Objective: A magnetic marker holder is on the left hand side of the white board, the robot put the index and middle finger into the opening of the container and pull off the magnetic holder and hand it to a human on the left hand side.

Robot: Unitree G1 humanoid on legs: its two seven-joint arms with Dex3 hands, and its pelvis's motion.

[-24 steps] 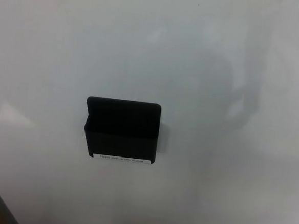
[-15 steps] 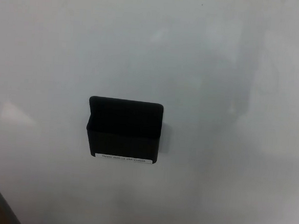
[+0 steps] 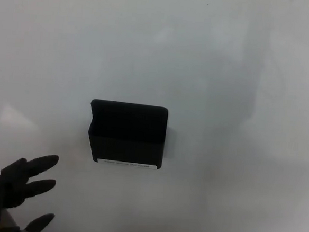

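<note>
A black box-shaped magnetic marker holder (image 3: 128, 134) clings to the whiteboard (image 3: 226, 73) near the picture's middle, with a white label strip along its lower edge and its opening at the top. My left hand (image 3: 16, 191) shows at the lower left corner, below and to the left of the holder and apart from it. Its black fingers (image 3: 41, 164) are spread and hold nothing. My right hand does not show.
The whiteboard fills nearly the whole view, with faint grey shadows at the upper right. The board's grey frame edge shows at the bottom left, behind my left hand.
My left hand has come into view at the lower left, fingers spread. The holder stays on the board; the view shifts only slightly.
</note>
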